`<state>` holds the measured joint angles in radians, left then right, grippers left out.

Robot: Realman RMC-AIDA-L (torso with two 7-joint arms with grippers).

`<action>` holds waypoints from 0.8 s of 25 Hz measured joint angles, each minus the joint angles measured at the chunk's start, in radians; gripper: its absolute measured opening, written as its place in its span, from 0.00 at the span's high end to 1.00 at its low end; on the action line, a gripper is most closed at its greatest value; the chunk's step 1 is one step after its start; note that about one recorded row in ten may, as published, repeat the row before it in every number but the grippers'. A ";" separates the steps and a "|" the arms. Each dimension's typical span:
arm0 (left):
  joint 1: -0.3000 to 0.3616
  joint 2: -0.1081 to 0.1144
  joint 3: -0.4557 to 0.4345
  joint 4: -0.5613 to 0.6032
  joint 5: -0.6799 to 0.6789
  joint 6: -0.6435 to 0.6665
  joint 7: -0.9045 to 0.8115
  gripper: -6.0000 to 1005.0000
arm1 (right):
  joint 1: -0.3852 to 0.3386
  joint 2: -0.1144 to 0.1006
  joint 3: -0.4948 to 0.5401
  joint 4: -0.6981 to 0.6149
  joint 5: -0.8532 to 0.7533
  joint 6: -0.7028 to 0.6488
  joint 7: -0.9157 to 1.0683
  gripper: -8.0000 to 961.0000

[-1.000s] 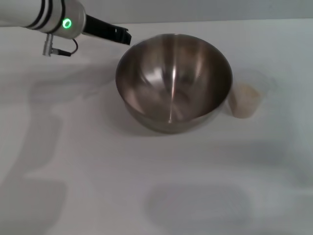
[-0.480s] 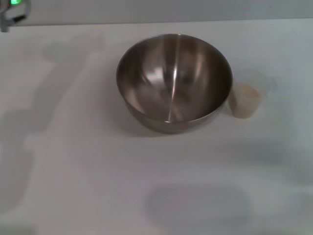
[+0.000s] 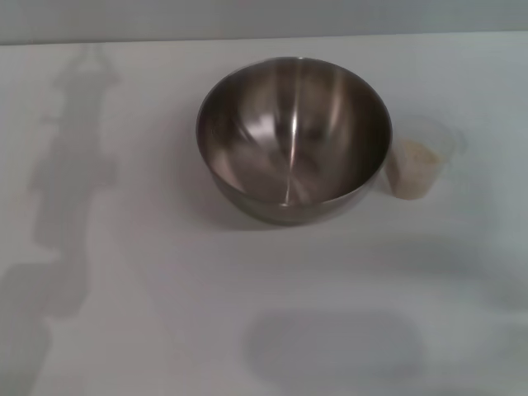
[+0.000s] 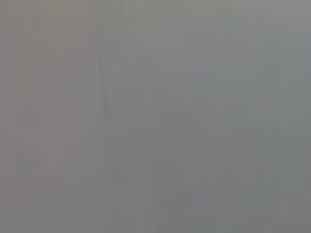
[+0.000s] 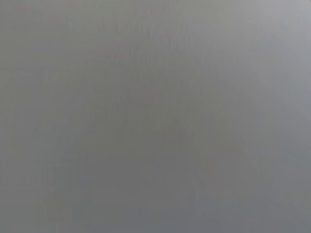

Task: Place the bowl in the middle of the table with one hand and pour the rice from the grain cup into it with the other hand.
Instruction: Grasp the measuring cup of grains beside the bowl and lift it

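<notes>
The steel bowl [image 3: 293, 136] stands upright near the middle of the white table [image 3: 165, 313] in the head view, and its inside holds nothing. Just to its right stands the clear grain cup [image 3: 418, 165], upright, with pale rice [image 3: 415, 157] inside it. The cup's side is close to the bowl's rim. Neither gripper appears in any view. Both wrist views show only a plain grey surface.
An arm's shadow falls on the table's left part [image 3: 70, 173]. Another faint shadow lies near the front edge [image 3: 334, 342]. The table's far edge runs along the top of the head view.
The left arm, beside the bowl's far left rim a second ago, has pulled away up and left and is now out of the head view. Bowl and cup have stayed put.
</notes>
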<state>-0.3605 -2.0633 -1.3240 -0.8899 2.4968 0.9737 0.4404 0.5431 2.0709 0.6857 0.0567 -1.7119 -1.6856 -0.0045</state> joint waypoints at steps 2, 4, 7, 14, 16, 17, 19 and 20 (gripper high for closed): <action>-0.007 0.001 -0.001 0.072 0.075 0.075 -0.162 0.83 | -0.001 0.000 0.000 0.000 0.000 0.000 0.000 0.38; -0.010 0.005 -0.019 0.126 0.149 0.097 -0.350 0.83 | -0.002 0.001 0.000 0.000 0.000 0.000 0.000 0.38; -0.016 0.007 -0.061 0.187 0.220 0.099 -0.518 0.82 | -0.003 0.001 0.000 0.000 0.000 0.001 0.000 0.38; -0.005 0.004 -0.123 0.254 0.272 0.083 -0.641 0.67 | -0.019 0.005 -0.009 0.005 -0.004 0.009 0.000 0.38; -0.002 0.004 -0.130 0.261 0.271 0.083 -0.642 0.62 | -0.040 0.006 -0.016 0.021 -0.009 0.009 0.000 0.38; -0.002 0.004 -0.130 0.261 0.271 0.083 -0.642 0.60 | -0.040 0.006 -0.016 0.021 -0.009 0.009 0.000 0.38; -0.006 0.003 -0.132 0.273 0.268 0.083 -0.642 0.56 | -0.068 0.008 -0.034 0.044 -0.010 0.012 -0.004 0.38; -0.008 0.003 -0.133 0.278 0.267 0.083 -0.642 0.54 | -0.090 0.009 -0.054 0.062 -0.011 0.014 -0.006 0.38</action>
<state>-0.3683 -2.0601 -1.4575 -0.6119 2.7638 1.0564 -0.2012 0.4527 2.0797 0.6320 0.1192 -1.7231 -1.6712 -0.0102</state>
